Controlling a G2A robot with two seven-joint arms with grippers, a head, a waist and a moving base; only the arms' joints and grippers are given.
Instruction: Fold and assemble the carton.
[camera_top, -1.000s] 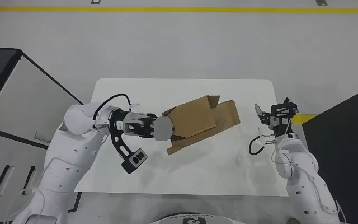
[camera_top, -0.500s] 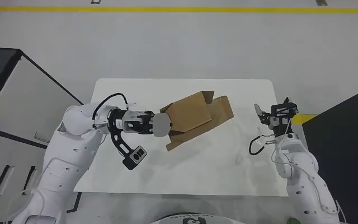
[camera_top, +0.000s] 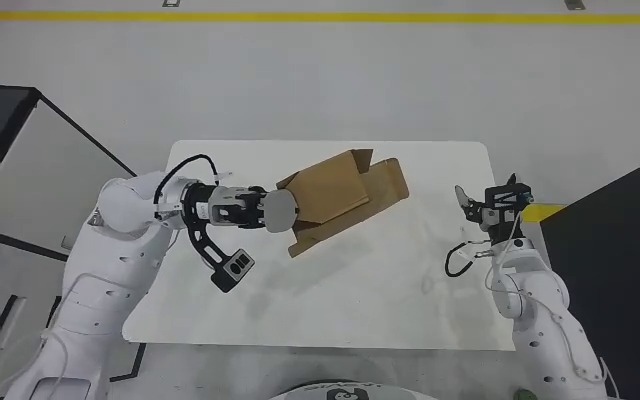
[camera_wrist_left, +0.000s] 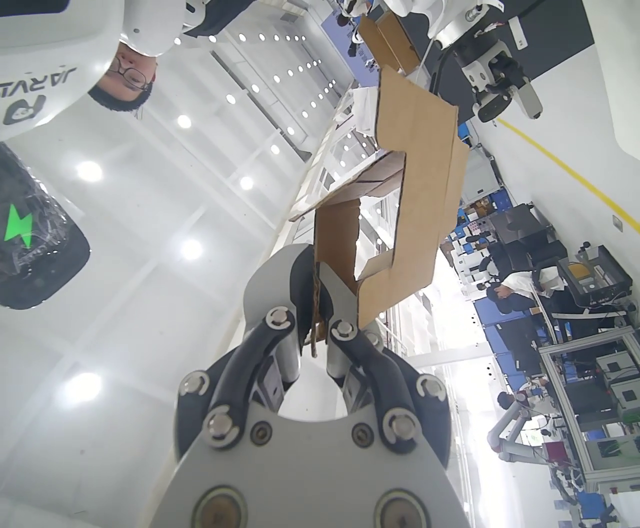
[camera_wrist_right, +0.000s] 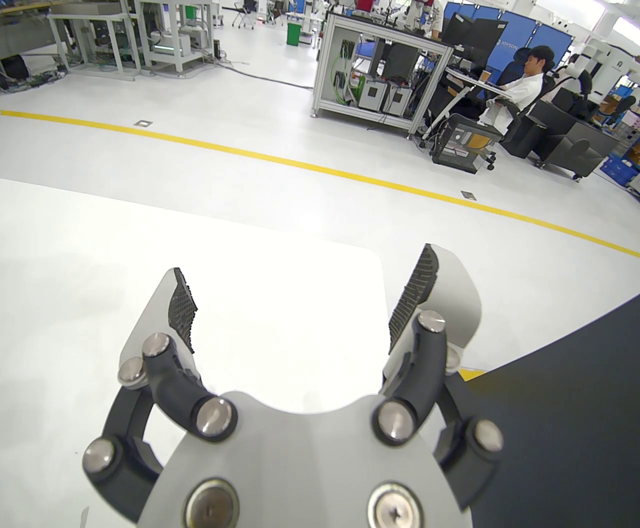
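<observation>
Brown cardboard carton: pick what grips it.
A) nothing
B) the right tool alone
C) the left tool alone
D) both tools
C: the left tool is shut on an edge of the brown cardboard carton, while the right tool stands open and empty, well apart from it.

Green lightning-bolt sign (camera_wrist_left: 17, 226) on a glossy black casing (camera_wrist_left: 47, 272)

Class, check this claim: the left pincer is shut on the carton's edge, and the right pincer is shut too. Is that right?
No: the right pincer is open, as the right wrist view shows. The left pincer is indeed shut on the carton's edge.
</observation>
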